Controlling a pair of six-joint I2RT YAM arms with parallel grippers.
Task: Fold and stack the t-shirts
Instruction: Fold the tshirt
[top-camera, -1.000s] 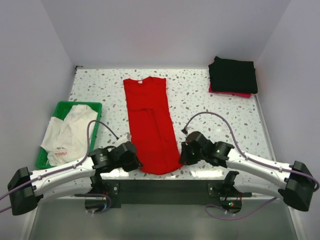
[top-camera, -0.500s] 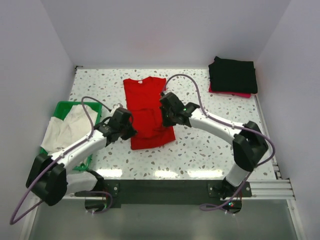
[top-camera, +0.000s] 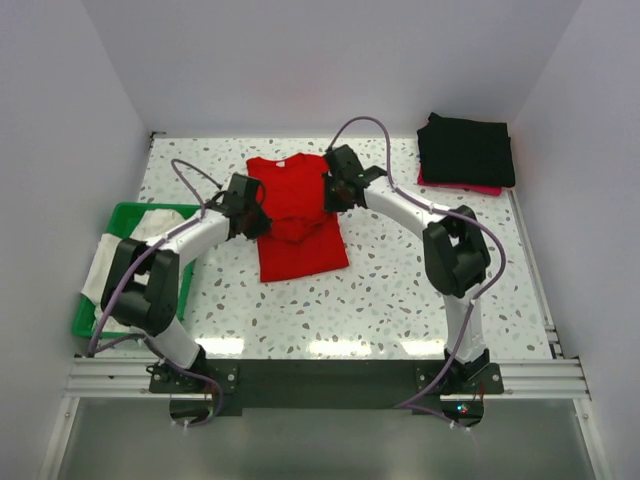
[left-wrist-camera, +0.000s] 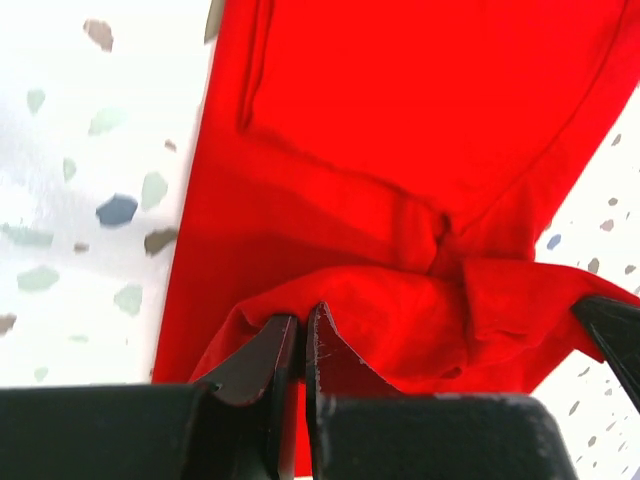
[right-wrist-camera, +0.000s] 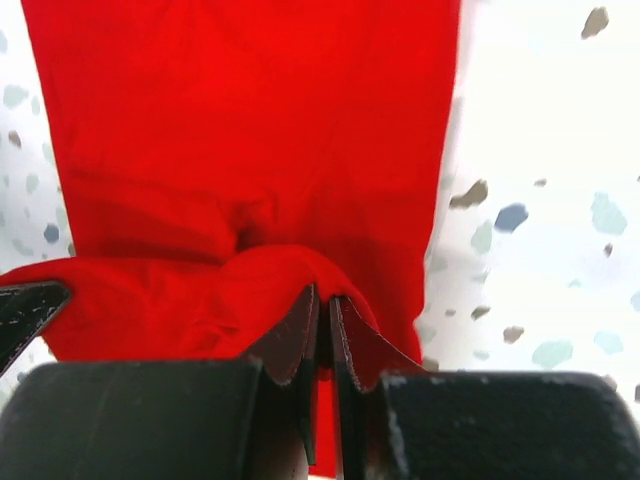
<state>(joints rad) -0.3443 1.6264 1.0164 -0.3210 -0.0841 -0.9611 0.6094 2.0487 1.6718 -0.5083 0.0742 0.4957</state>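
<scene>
We are midway through folding the red shirt (top-camera: 297, 228), which lies in the middle of the table (top-camera: 400, 300) with its collar toward the far wall. The left gripper (left-wrist-camera: 300, 335) and the right gripper (right-wrist-camera: 322, 320) each have their jaws clamped on a corner of its hem, held up over the body so the cloth doubles back on itself. Next, we judge, the hem must be brought level with the chest and both corners set down together before the jaws let go, or the fold will skew. We count one red shirt, one white shirt (top-camera: 105, 268) lying loose in the one green basket (top-camera: 82, 322) at the left, and one stack of folded black shirts (top-camera: 466, 148) at the far right corner with a pink edge (top-camera: 470, 187) under it; how many are in that stack we cannot tell
</scene>
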